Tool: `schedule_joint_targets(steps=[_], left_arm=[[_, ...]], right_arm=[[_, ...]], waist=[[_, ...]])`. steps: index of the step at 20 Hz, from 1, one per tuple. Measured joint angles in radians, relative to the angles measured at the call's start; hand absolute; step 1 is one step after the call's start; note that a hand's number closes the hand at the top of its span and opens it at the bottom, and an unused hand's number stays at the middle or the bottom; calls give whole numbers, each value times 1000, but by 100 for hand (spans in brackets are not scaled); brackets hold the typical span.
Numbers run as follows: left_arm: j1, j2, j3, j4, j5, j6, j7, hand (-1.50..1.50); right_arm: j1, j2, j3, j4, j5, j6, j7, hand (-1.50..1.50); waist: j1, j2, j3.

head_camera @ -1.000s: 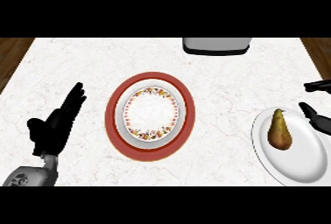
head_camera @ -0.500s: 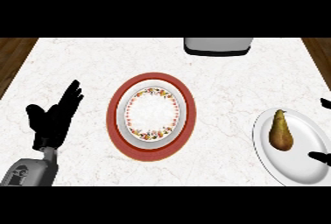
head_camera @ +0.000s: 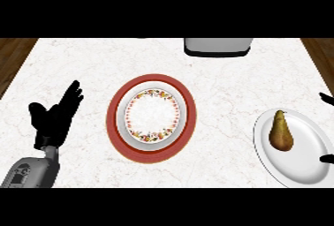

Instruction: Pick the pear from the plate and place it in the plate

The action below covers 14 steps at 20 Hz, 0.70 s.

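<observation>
While the pear lies on its side on the white plate at the right edge of the marble counter, stem end pointing far, nothing is touching it. The right hand only pokes in at the right edge as 2 small black bits, 1 just far of that plate and 1 over its near right rim, so I can't tell if its fingers are apart or together. The left hand sits at the near left, fingers straight and spread apart, pointing far, holding nothing, well apart from everything. In the middle there's the floral plate stacked on a red plate. A grey appliance sits at the far edge, cut off by the view.
</observation>
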Motion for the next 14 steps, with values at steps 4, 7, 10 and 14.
schedule_joint_targets(steps=[4,7,10,14], left_arm=[[-8,-17,1,10,-16,6,3,0],[3,-15,11,-11,-14,0,14,0],[-7,-12,23,-3,-14,-13,18,0],[-24,-22,28,-1,-25,-13,34,0]], right_arm=[[-23,-8,44,-32,74,16,99,-150],[-2,2,77,-68,136,-3,158,-150],[-17,11,102,-88,206,-27,227,-150],[-23,35,132,-126,289,-41,335,-150]], waist=[[-3,-1,0],[-4,-3,-1],[-4,-2,-1],[-5,-2,-1]])
